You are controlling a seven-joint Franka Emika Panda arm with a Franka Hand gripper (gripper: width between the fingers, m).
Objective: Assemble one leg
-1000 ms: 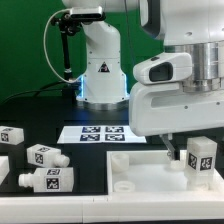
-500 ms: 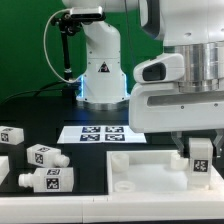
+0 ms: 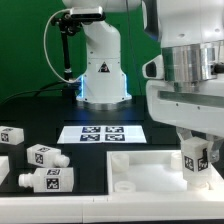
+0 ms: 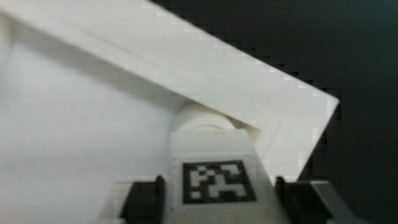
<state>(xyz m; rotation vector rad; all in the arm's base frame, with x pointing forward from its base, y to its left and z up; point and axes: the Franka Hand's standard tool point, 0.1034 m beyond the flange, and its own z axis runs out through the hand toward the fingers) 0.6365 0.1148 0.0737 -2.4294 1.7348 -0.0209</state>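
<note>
My gripper (image 3: 196, 150) is shut on a leg (image 3: 195, 161), a small white block with a black-and-white tag, and holds it upright at the near right corner of the large flat white tray-like piece (image 3: 140, 170). In the wrist view the leg (image 4: 217, 170) sits between my two dark fingers (image 4: 150, 198), its round peg end close to the tray's raised corner rim (image 4: 267, 85). Three more legs lie at the exterior view's left: one (image 3: 11, 137), one (image 3: 45, 156) and one (image 3: 45, 179).
The marker board (image 3: 103, 133) lies flat in front of the robot's white base (image 3: 103, 75). The arm's large white body (image 3: 190, 80) fills the upper right of the exterior view. The table is black.
My gripper and the leg have turned, with the leg still at the tray's near right corner. The three loose legs have not moved.
</note>
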